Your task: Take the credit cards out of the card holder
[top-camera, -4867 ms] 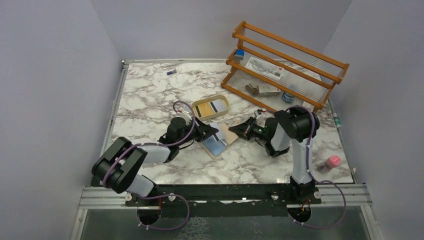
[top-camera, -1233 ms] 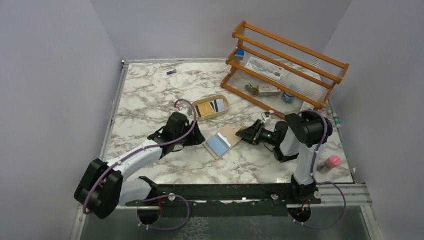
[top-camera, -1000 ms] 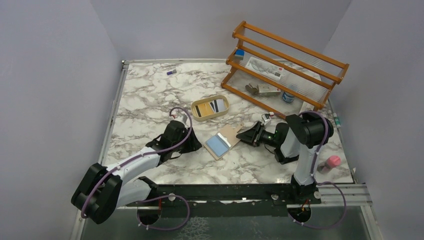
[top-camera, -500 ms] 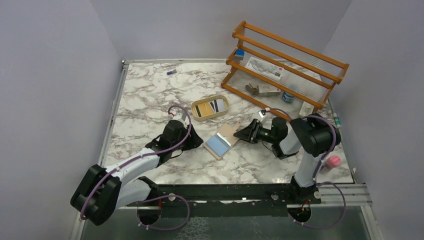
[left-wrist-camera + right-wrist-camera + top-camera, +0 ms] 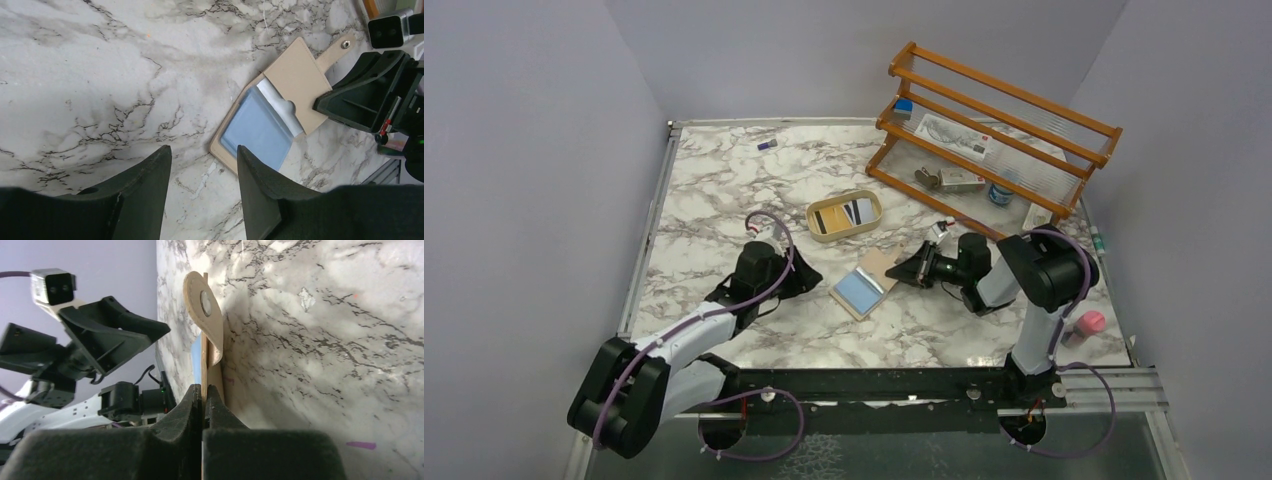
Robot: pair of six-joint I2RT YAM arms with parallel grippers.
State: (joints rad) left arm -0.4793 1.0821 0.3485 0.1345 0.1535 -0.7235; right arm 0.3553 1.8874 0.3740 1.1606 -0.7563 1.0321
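Beige-tan leather-like folding card holder (image 5: 867,283): lies open and flat on the marble-patterned table (image 5: 724,190), between the two grippers. Its snap tab (image 5: 345,44) points toward the right arm.
Pale blue plastic card (image 5: 257,130): sits in the half nearer the left arm, most of its face exposed.
Whitish plastic card (image 5: 280,105): only a narrow strip shows, between the blue card and the tan pocket.
Right gripper (image 5: 202,390): jaws pressed together on the holder's thin edge below the snap tab.
Left gripper (image 5: 204,150): jaws parted, empty, near the blue-card end and not touching it.
Step in hand: judged to be anchoring the wallet so the left gripper can take the blue card.
Method advised: keep the right pinch low and steady so the wallet neither lifts nor swings. Grip the card alone, not the pocket leather, and draw it along the pocket's line.
Oval tan tray (image 5: 810,216): well apart behind the holder, with flat card-like pieces inside.
Writing: none legible. The snap stud is plain, and the items on the orange wooden rack (image 5: 994,130) are too small to read.
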